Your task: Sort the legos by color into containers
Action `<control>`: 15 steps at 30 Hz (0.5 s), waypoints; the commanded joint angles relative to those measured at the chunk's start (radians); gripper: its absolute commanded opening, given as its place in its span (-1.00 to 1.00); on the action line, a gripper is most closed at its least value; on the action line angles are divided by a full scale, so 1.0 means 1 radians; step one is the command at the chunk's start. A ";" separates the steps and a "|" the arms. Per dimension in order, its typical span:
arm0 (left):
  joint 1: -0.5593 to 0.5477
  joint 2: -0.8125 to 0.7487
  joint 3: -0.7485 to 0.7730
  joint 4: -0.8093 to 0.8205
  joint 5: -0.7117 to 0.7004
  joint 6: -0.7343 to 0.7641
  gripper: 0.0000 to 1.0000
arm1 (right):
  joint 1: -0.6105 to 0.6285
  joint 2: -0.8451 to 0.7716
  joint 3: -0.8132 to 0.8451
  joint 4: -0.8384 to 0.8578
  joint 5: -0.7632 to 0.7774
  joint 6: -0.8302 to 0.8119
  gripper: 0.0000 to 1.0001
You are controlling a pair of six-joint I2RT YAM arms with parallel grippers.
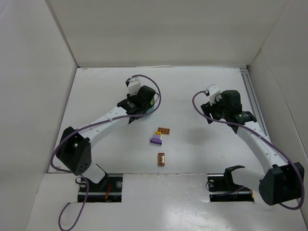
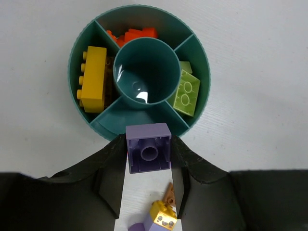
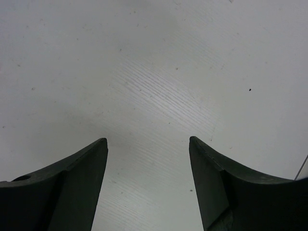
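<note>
This is a robotics lab test cell. A plain white table point(image 1: 202, 91) is boxed in on three sides by blank white panels point(image 1: 159, 29). Two robot arms, the left arm point(image 1: 103, 124) and the right arm point(image 1: 257, 144), are bolted at its near edge, their bases set in cut-outs. Purple cables point(image 1: 60, 219) loop from them, and a metal rail point(image 1: 251, 96) runs along the right side. A few legos point(image 1: 155, 140) lie on the bare top.
</note>
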 commanded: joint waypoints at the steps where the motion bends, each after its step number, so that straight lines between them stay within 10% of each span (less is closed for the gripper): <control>1: 0.026 0.023 0.040 0.035 -0.040 0.036 -0.58 | -0.012 0.014 0.049 0.040 -0.015 -0.009 0.47; 15: 0.026 0.043 -0.041 0.127 -0.061 0.002 -0.53 | -0.021 0.074 0.077 0.050 -0.024 -0.027 0.47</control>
